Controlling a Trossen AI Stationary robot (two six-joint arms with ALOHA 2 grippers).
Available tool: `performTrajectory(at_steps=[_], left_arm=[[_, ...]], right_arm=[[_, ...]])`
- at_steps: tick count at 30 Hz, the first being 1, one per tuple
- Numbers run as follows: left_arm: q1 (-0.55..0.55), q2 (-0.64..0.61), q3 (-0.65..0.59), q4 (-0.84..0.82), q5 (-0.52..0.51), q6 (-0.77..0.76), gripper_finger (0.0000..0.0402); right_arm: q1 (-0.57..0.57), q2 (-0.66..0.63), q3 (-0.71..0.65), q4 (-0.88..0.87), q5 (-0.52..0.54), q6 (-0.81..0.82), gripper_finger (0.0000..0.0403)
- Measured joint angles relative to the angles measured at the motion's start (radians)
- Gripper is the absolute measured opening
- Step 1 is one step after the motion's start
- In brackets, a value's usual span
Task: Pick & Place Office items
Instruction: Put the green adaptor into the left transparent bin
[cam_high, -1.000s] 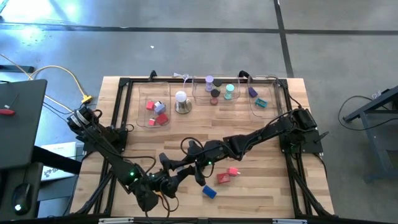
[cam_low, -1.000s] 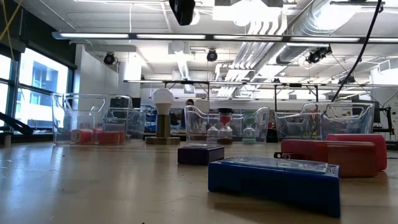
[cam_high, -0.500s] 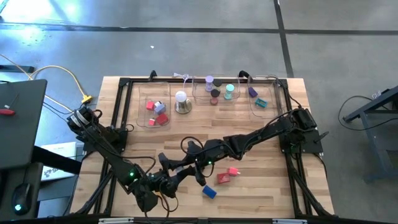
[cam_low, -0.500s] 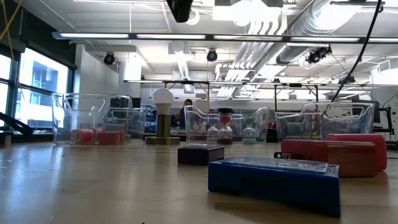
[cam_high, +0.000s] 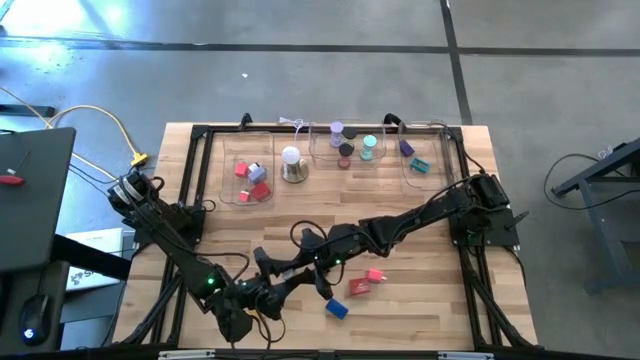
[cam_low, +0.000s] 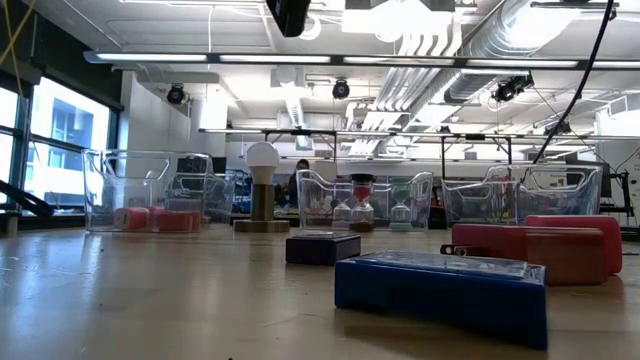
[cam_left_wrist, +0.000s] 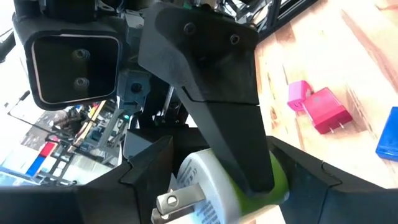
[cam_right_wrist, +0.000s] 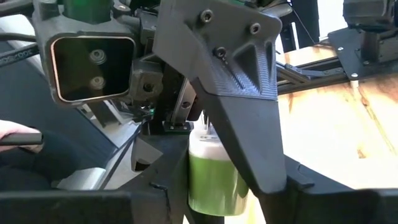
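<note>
A small green and white plug-like piece (cam_left_wrist: 205, 186) with metal prongs hangs above the near middle of the table. My left gripper (cam_high: 284, 279) and my right gripper (cam_high: 314, 267) meet there, tip to tip, each shut on it. On the wood just right of them lie a pink block (cam_high: 375, 275), a red block (cam_high: 359, 287) and a blue block (cam_high: 337, 309), all flat on the table. More small office items sit in the clear trays (cam_high: 248, 170) along the far side. My left gripper has the piece between its two fingers (cam_left_wrist: 149, 171), near the white end with the prongs (cam_left_wrist: 177, 200). The fingers come nearly level. The piece is lifted clear of the table, and a finger of the right gripper crosses over its green part. My right gripper holds the same piece by its green body (cam_right_wrist: 208, 180), pinched between its two fingers (cam_right_wrist: 292, 186). It comes nearly level from the table's right. The piece stands with its white end up in this view. The left gripper's finger hides part of it.
A white dome on a metal base (cam_high: 291, 165) stands between the left and middle trays. A dark block (cam_low: 322, 247) lies on the table in the low view. A black frame (cam_high: 200, 135) borders the table. Bare wood lies between the trays and the grippers.
</note>
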Motion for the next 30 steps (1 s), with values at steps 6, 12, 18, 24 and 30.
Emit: performTrajectory(at_steps=[6,12,18,24,30], left_arm=[[-0.002,0.0,0.0,0.002,0.0,-0.001,0.0229],[-0.004,0.0,0.0,0.0,-0.005,-0.001,0.0228],[-0.006,0.0,0.0,0.002,0.007,-0.001,0.0227],[-0.026,-0.002,0.0,0.005,-0.081,0.007,0.0227],[-0.052,-0.002,0.0,0.005,-0.162,-0.017,0.0227]], right_arm=[[0.0,0.0,0.001,-0.008,0.002,0.0,0.0145],[0.003,0.0,0.001,-0.049,-0.01,0.028,0.0164],[0.0,-0.001,0.001,-0.073,-0.061,0.029,0.0166],[0.005,-0.011,-0.003,-0.248,-0.08,0.055,0.0161],[0.006,-0.067,-0.002,-0.42,0.141,0.074,0.0161]])
